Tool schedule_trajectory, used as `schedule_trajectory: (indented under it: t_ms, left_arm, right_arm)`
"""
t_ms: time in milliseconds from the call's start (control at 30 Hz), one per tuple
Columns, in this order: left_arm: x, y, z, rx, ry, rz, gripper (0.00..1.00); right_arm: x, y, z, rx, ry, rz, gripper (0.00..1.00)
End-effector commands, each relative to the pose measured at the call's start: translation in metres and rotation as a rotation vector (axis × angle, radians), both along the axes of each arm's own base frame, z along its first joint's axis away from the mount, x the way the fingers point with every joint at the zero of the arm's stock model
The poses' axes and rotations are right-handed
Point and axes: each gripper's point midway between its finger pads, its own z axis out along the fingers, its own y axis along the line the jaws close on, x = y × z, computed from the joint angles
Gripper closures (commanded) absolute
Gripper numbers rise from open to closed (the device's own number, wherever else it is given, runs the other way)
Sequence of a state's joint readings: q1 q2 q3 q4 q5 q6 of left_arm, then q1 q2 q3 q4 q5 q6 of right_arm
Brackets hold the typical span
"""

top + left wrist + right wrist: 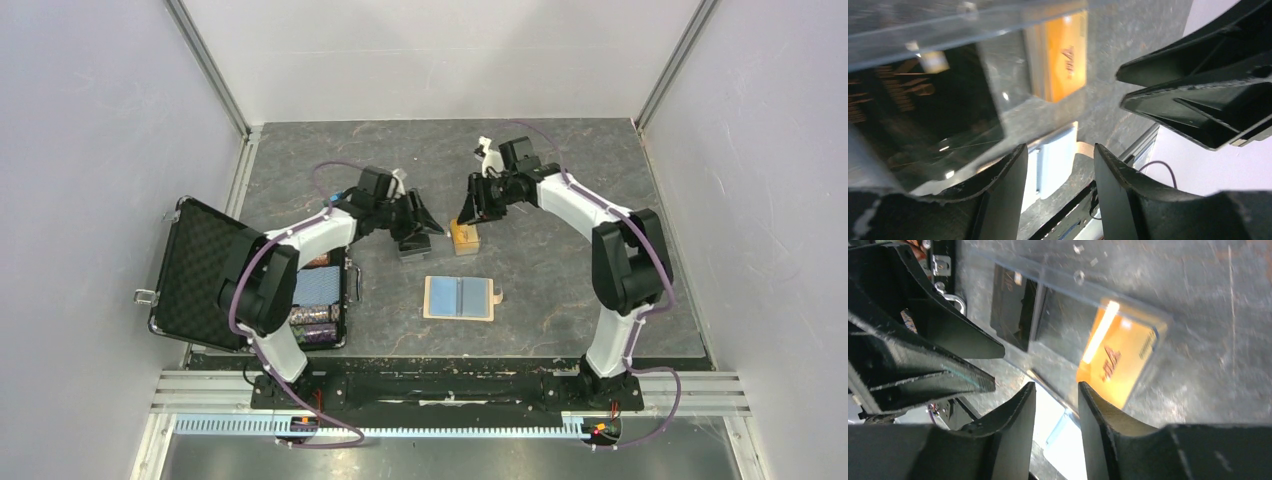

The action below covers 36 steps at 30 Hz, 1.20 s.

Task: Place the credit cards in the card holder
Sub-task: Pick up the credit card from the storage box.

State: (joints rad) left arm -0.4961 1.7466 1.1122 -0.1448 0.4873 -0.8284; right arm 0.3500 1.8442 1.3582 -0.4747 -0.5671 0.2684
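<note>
Right wrist view puts the orange credit cards (1115, 362) as a stack inside a clear plastic box (1063, 310) lying on the desk (1208, 340), with a stack of black credit cards under the same clear cover at its other end. No card has reached the card holder yet. Top external shows the card holder (459, 298) spread open, light-blue inside up, on the desk nearer the arm bases and a little apart from the cards, likely laid that way to take cards from above. The 2 grippers meet over the clear box, 1 at each end, probably to brace it and get at the cards. The right gripper (1055, 387) has its jaws parted above the box's far edge, clamping nothing. The left gripper (1059, 150) is likewise released, jaws apart and empty. A black chip case (195, 265) stands open at the left, well apart.
</note>
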Motion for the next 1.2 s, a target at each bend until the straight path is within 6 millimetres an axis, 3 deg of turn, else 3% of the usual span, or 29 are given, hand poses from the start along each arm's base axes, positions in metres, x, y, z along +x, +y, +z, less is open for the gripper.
schedule_trajectory:
  t_ms: [0, 133, 300, 433, 567, 800, 1100, 1167]
  left_arm:
    - [0.018, 0.029, 0.03, -0.095, -0.053, 0.088, 0.42]
    - [0.028, 0.057, 0.027, -0.042, -0.065, 0.137, 0.42]
    - [0.034, 0.087, 0.019, 0.184, -0.078, 0.154, 0.43]
    - [0.037, 0.112, 0.017, 0.349, -0.083, 0.173, 0.44]
    - [0.036, 0.124, 0.009, 0.432, -0.059, 0.169, 0.46]
    - [0.029, 0.112, -0.013, 0.414, 0.013, 0.132, 0.56]
    - [0.021, 0.091, -0.036, 0.344, 0.07, 0.11, 0.69]
    - [0.019, 0.089, -0.038, 0.346, 0.072, 0.102, 0.71]
  right_arm:
    - [0.021, 0.034, 0.024, 0.078, -0.036, 0.057, 0.58]
    - [0.03, 0.057, 0.017, 0.098, -0.01, 0.091, 0.52]
    - [0.03, 0.078, -0.006, 0.089, 0.056, 0.136, 0.5]
    - [0.026, 0.085, -0.022, 0.064, 0.09, 0.155, 0.49]
    - [0.015, 0.089, -0.038, 0.022, 0.112, 0.184, 0.5]
    - [0.004, 0.099, -0.047, 0.024, 0.143, 0.211, 0.56]
    - [0.0, 0.114, -0.052, 0.071, 0.175, 0.228, 0.79]
    - [0.0, 0.117, -0.051, 0.085, 0.179, 0.225, 0.9]
